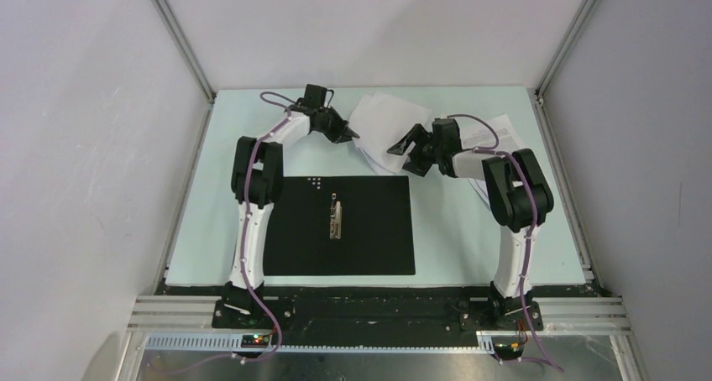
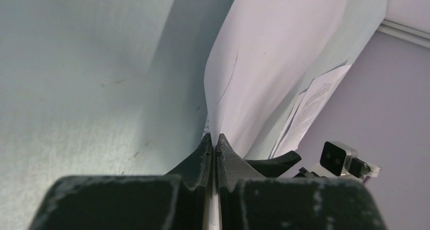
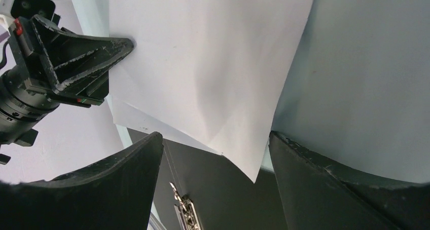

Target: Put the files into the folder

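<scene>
Left wrist: left jaws pinch a white sheet [image 2: 274, 63]; right jaws spread wide.

Folder [image 1: 348, 226] lies open on the table [image 1: 470, 230], centre of the top view, with the clip [image 1: 336, 220] at its middle. Sheets [image 1: 382, 121] sit just above it, upper centre, lower corner reaching the folder's top edge. Second set of sheets [image 1: 506, 132] is upper right, partly behind the right arm. Left gripper [image 1: 354, 136] is at the sheets' left edge, and right gripper [image 1: 401, 153] straddles their lower right corner.

Bright even light, soft shadows, fg blurry
</scene>
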`<state>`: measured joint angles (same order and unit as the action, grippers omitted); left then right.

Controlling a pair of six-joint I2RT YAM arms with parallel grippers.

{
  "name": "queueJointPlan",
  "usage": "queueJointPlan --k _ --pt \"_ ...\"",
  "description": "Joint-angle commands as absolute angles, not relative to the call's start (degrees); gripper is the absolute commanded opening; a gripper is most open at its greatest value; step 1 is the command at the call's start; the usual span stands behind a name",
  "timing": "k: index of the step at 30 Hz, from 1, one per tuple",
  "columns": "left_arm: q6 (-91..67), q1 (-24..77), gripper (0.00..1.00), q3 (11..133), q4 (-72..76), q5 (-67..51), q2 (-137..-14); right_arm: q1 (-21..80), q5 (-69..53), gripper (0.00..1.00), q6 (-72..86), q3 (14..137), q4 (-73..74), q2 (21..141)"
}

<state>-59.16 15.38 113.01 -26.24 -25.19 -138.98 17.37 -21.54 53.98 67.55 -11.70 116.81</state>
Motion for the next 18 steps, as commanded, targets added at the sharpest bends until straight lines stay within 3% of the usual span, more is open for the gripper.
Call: queueJointPlan --k 1,5,18 --pt "-62.2 15.92 0.06 110.82 -26.51 -29.61 -132.94 15.74 -21.4 0.83 52.79 63.68 -8.18 114.72" --pt "-63.45 16.02 0.0 109.1 -26.49 -31.19 -130.91 15.06 -22.32 0.84 54.29 60.72 -10.53 113.86" --pt "-69.44 15.9 0.0 108.06 -25.2 -36.31 -127.75 13.58 -27.01 0.88 63.92 56.97 -22.84 115.4"
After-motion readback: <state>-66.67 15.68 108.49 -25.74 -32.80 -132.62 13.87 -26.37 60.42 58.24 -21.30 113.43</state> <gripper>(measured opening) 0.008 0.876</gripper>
